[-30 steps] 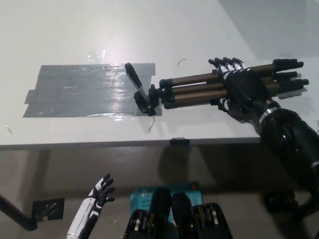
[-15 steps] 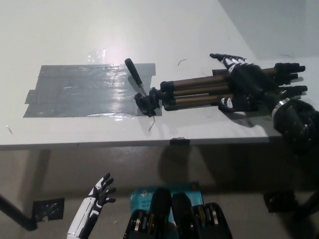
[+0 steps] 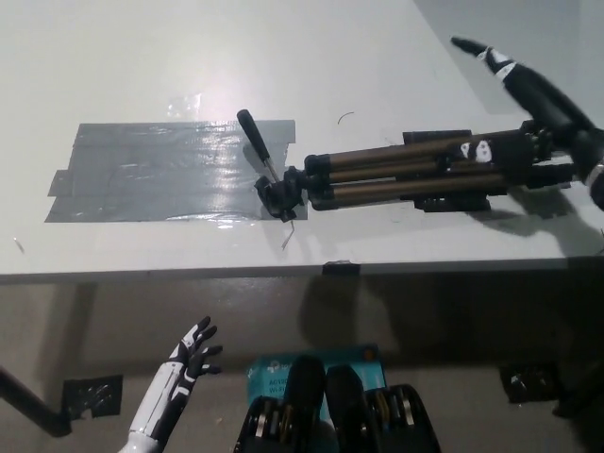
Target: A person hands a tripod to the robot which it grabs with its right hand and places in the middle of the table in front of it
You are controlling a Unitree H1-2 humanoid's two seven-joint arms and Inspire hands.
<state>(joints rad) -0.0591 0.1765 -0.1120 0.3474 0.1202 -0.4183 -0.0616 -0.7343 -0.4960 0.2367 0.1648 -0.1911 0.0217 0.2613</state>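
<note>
The white left hand (image 3: 189, 357) hangs at 7 o'clock, below the bench's front edge, with its fingers spread and holding nothing. On the bench (image 3: 377, 57), a grey tape patch (image 3: 142, 170) lies toward 9 o'clock.

The tripod (image 3: 406, 170) lies flat on the bench with its legs folded together. Its head (image 3: 278, 196) rests at the patch's right edge and its feet are out toward 3 o'clock. The long axis runs roughly from 9 to 3 o'clock, with the feet end slightly higher in the picture. The head end points at 9. A thin pan handle (image 3: 255, 137) sticks out from the head toward 11 o'clock, over the tape.

The tripod looks rigid, with smooth metal tubes, fairly weighty, and probably heavier at the head. The tubes could slip or roll in a loose hold. The best grip is likely around the bundled legs, a little toward the head. The handle may swivel, so it is a poor place to hold.

The black right hand (image 3: 533, 90) hovers at 2 o'clock above the feet end. Its fingers are stretched out toward 10 o'clock and grip nothing.
</note>
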